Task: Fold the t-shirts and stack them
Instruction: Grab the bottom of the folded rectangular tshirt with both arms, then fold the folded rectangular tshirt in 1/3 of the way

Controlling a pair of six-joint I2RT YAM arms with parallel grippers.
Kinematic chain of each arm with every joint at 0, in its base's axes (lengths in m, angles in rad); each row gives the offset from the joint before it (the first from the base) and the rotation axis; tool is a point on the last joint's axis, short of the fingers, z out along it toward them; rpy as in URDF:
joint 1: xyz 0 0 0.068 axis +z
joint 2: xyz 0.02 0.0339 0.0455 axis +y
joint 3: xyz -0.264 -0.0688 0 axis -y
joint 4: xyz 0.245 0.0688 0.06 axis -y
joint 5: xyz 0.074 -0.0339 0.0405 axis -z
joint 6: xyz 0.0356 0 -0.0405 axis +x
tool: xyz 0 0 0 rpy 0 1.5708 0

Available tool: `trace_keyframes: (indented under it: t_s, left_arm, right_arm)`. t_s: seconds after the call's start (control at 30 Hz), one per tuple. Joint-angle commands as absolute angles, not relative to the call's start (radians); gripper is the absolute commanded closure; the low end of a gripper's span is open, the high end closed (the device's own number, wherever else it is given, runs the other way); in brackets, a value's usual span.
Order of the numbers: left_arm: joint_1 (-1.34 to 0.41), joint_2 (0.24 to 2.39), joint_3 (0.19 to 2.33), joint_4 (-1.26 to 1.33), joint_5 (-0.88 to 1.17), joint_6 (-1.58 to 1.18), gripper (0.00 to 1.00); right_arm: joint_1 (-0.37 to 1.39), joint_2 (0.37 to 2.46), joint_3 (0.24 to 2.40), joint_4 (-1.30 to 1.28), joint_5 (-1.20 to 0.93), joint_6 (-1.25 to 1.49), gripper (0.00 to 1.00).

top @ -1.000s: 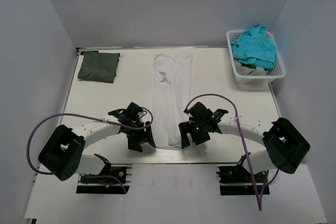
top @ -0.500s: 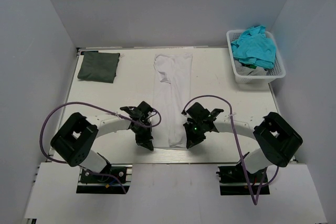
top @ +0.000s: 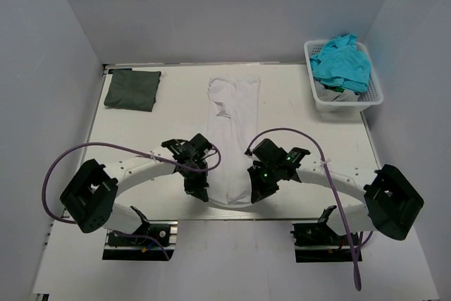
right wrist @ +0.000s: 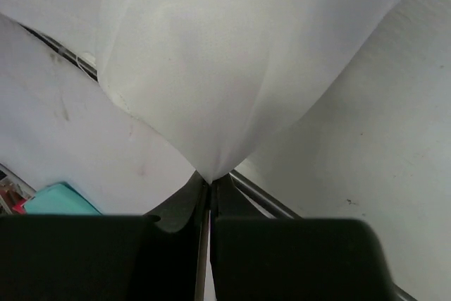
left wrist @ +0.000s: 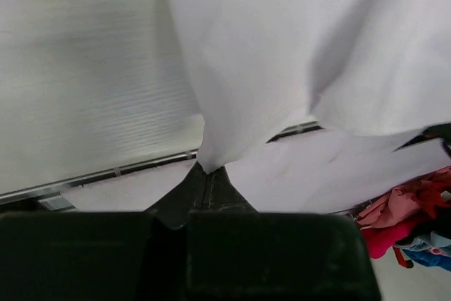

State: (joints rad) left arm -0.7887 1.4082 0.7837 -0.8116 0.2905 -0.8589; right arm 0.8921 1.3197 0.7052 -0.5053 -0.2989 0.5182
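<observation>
- Down the middle of the table (top: pixel 296 132), the white t-shirt (top: pixel 230 114) is lying as a long narrow strip, with its collar end toward the far edge and its hem end at the near edge.
- At the near left corner of that strip, the left gripper (left wrist: pixel 206 174) is pinching the fabric, its fingers pressed together on cloth that is drawn into a point.
- At the near right corner, the right gripper (right wrist: pixel 210 180) is gripping in the same way, its fingers pressed together on a peak of white cloth that is fanning out from the tips.
- Between the two grippers, the hem is sagging in a shallow curve just beside the table's near edge.
- At the far left corner, the dark grey-green t-shirt (top: pixel 132 89) is lying folded into a flat rectangle, well apart from the white one.
- At the far right, the teal t-shirts (top: pixel 342 63) are sitting heaped in the white basket (top: pixel 373 98), with some grey cloth (top: pixel 338 95) showing beneath them.
</observation>
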Motion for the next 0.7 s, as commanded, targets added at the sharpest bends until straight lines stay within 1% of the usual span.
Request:
trace_keyframes:
  t_s: [0.0,0.2,0.33,0.5,0.6,0.67]
  left_arm:
    - [-0.795,1.402,0.908,-0.874,0.241,-0.844,1.00]
    - [-0.770,1.491,1.124,-0.983,0.141,-0.815,1.00]
    - [-0.741,1.581,1.238,-1.028,0.025,-0.815,1.00]
    - [-0.690,1.706,1.426,-1.055,-0.075,-0.804,1.00]
    - [-0.652,1.744,1.525,-1.068,-0.123,-0.792,1.00]
    - [-0.625,1.784,1.604,-1.057,-0.132,-0.766,1.00]
  right_arm:
    - [0.890,1.318,0.796,-0.578,-0.276,0.538,1.00]
    - [0.864,1.422,1.018,-0.698,-0.111,0.558,1.00]
    - [0.815,1.473,1.089,-0.719,-0.031,0.529,1.00]
    - [0.739,1.549,1.210,-0.721,-0.017,0.486,1.00]
    - [0.695,1.595,1.262,-0.712,-0.014,0.457,1.00]
    - [0.666,1.633,1.316,-0.707,-0.015,0.431,1.00]
